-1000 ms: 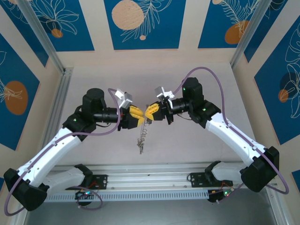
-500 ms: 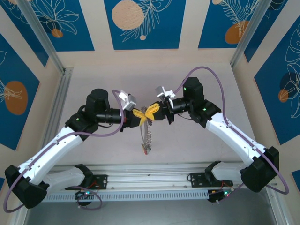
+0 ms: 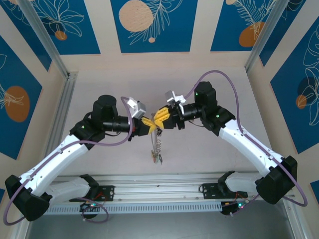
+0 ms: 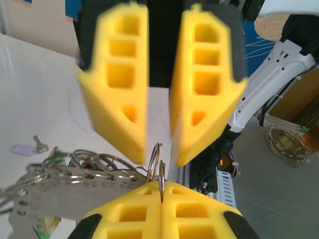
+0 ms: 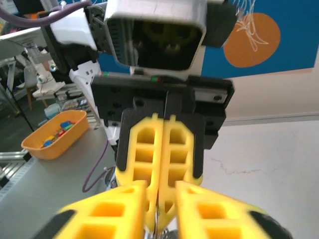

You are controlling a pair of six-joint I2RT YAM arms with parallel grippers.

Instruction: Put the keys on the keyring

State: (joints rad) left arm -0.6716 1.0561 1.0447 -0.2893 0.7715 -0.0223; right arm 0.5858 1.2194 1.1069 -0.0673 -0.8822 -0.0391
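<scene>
The keyring point(image 3: 157, 142), likely light, stiff and slippery, is being pinched on its bare 12 o'clock wire by the closed left gripper point(image 3: 148, 124), keys point(image 3: 157, 158) dangling toward 6 o'clock; the right gripper point(image 3: 159, 118) is being opened.

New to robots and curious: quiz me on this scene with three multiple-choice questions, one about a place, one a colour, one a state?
1. Where is the bunch of keys? A hanging in mid-air; B in a bowl; C on the wall.
2. What colour are the fingers? A blue; B yellow; C red.
3. What is the left gripper doing? A gaping wide; B holding a cable; C pinching the ring.
Answers: 1 A, it dangles from the ring; 2 B, yellow in both wrist views; 3 C, its fingers meet on the wire.
</scene>
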